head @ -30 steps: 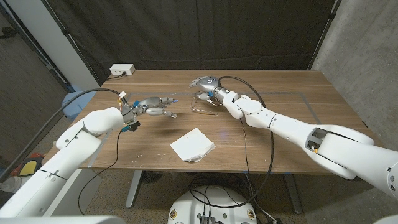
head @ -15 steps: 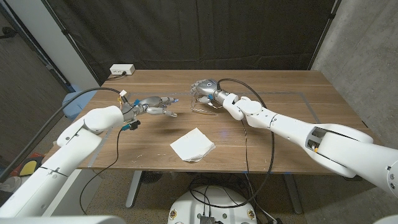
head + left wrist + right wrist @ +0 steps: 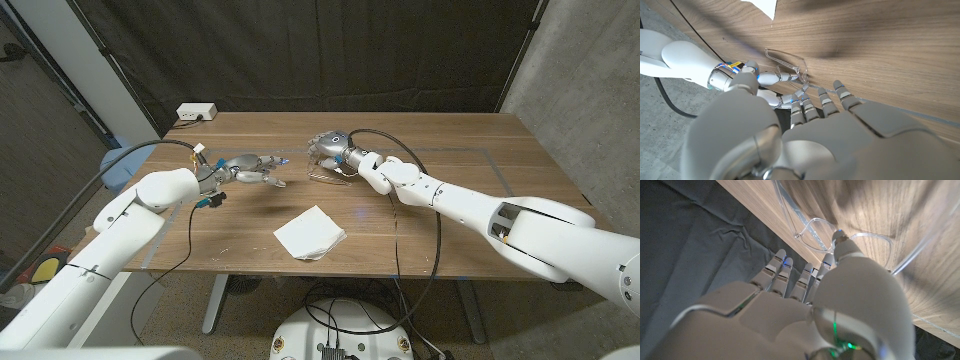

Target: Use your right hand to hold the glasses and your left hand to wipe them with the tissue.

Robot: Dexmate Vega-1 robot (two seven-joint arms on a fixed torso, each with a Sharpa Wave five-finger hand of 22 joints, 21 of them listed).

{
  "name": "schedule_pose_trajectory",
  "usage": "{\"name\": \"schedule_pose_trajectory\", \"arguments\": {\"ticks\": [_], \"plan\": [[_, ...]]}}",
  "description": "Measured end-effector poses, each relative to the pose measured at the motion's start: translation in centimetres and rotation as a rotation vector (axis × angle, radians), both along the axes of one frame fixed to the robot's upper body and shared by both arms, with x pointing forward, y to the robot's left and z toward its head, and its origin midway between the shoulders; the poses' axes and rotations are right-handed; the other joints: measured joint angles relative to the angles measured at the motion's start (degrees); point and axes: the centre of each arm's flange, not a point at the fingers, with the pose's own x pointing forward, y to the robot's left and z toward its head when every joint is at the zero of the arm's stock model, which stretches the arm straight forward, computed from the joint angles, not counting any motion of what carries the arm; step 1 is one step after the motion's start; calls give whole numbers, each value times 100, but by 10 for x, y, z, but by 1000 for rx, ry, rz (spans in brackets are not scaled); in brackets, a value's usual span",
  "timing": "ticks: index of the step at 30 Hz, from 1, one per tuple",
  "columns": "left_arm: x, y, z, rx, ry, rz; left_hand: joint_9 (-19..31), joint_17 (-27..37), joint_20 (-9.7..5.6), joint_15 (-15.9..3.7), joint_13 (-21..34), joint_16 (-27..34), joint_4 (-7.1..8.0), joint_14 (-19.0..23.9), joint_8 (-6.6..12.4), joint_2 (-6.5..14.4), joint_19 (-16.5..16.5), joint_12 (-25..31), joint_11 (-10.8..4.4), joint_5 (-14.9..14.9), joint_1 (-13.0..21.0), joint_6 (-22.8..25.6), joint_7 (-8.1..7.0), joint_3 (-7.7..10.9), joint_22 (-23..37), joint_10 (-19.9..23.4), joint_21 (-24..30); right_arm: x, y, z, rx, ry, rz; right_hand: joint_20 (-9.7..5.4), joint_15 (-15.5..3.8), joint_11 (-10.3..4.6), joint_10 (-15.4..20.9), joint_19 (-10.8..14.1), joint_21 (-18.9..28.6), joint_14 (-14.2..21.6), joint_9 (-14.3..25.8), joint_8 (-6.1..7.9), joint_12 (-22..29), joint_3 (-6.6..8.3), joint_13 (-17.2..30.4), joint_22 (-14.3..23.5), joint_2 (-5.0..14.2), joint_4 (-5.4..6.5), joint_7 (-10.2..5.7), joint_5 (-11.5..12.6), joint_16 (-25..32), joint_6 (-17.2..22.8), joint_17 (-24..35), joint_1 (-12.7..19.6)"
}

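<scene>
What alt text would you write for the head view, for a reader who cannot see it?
The right hand reaches over clear glasses at the wooden table's middle. The left hand hovers apart, holding nothing, and a white tissue lies near the front edge.

L hand (image 3: 245, 167) off table, fingers (image 3: 268, 160) apart, holding nothing; R hand (image 3: 328, 148) fingers down, grip unclear.

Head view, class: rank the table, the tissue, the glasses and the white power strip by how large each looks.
1. Table, by far the largest.
2. Tissue.
3. Glasses and power strip look about alike; the strip lies farther from the camera, and the right robot hand covers part of the glasses, so I leave them unranked.
</scene>
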Motion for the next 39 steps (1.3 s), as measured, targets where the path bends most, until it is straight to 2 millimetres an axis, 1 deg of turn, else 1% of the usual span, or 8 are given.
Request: {"name": "schedule_pose_trajectory", "arguments": {"ticks": [4,7,13,18,28,30,36,39], "plan": [[1,0,0,-2,2,-1,0,20,0,-31,15,0,22,31,0,-1,0,39,-47,0,-1,24,-38,-22,0,47,0,2,1,-2,-13,4,-4,0,0,0,0,0,0,0,0,0,3,-55,0,0,0,-8,25,0,0,36,0,0],[1,0,0,-4,4,-1,0,27,0,-31,15,0,22,31,0,0,0,39,-47,0,-2,24,-38,-22,0,47,0,2,2,-3,-19,5,-2,0,0,-4,14,0,0,0,0,46,3,-140,0,0,0,76,17,0,0,194,19,0],[2,1,-1,-6,9,0,22,26,0,-30,14,45,87,31,0,0,0,39,-47,45,-93,58,-5,-39,0,47,0,3,4,-5,-25,6,8,-8,3,-16,263,-54,42,4,-16,259,3,-621,-1,27,92,267,11,0,0,1200,28,-280],[3,2,-1,-7,13,-1,28,52,0,-30,14,45,109,31,0,2,0,39,10,45,-94,91,28,-61,0,100,0,4,4,-4,-24,1,15,-8,1,-8,366,-54,42,103,-26,294,11,-741,-1,28,93,326,5,0,24,1508,28,-367],[8,3,0,-6,21,-2,27,53,0,-30,42,45,165,31,0,71,0,39,59,45,-158,84,68,-69,-1,90,0,5,3,-2,-16,-15,10,-8,1,-19,262,-54,87,162,-96,-365,-64,-911,-1,27,67,278,8,106,16,519,54,-400],[8,2,0,-6,21,-4,27,53,0,-30,41,45,165,31,0,94,0,39,60,75,-135,84,68,-69,-1,88,0,4,3,0,-16,-19,4,-8,1,-14,245,-54,87,123,-96,-416,-65,-934,-1,27,67,268,12,106,0,449,54,-400],[11,3,1,-4,24,-9,27,53,-22,-18,41,45,180,18,0,94,-22,39,159,88,-135,84,129,-85,-1,52,0,2,-4,8,-7,-35,-11,-8,31,-19,202,-53,87,92,-61,-416,-87,-972,-1,27,67,277,-2,106,0,472,40,-400],[13,2,2,-3,26,-13,27,53,-22,13,41,45,195,-12,0,94,-22,39,254,88,-135,91,185,-100,22,41,0,-2,-7,11,-3,-43,-10,-8,31,-19,202,-53,87,92,-9,-312,-86,-1011,-1,27,67,284,12,150,0,749,38,-400]]}}
